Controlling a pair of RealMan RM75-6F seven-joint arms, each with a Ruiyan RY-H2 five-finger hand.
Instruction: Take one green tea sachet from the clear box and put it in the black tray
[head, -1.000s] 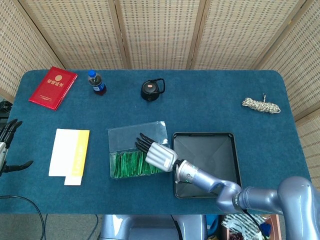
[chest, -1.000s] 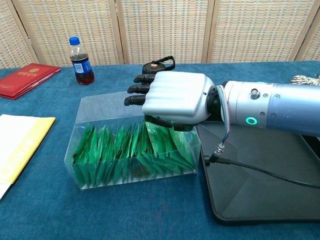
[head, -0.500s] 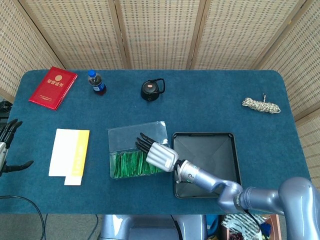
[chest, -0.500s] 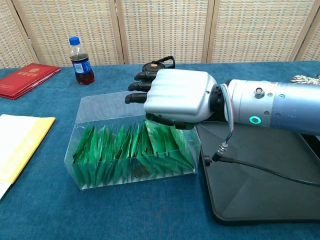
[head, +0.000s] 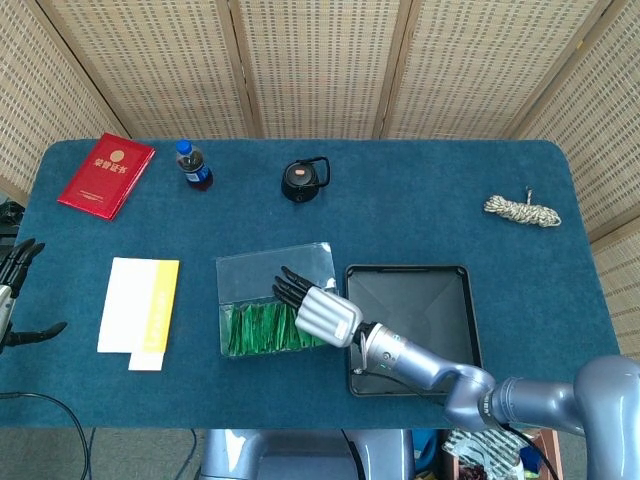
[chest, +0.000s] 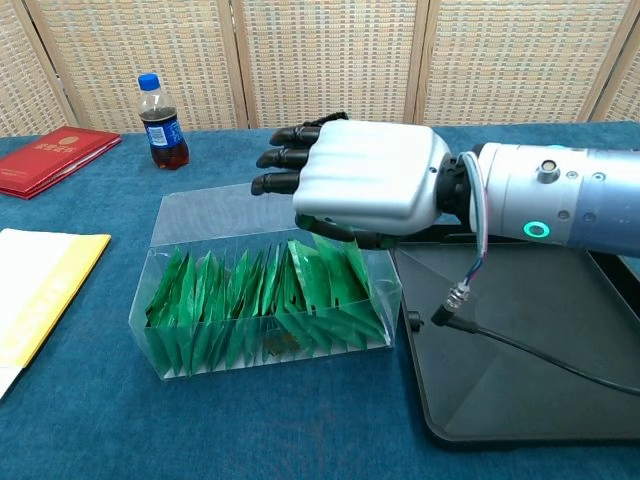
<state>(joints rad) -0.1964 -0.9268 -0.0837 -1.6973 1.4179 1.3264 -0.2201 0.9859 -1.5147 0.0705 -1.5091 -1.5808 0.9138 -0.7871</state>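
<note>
Right hand (chest: 365, 185) above clear box (chest: 170, 352) of green tea sachets (chest: 265, 300), beside black tray (chest: 520, 385); grasp underneath hidden, cannot tell.

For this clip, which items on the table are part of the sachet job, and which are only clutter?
Job items: green tea sachets; clear box; black tray; right hand, over the box's right end, though whether it holds a sachet cannot be told.

Clutter: red booklet; cola bottle; black round container; rope coil; white and yellow booklet. The left hand sits idle at the table's edge.
</note>
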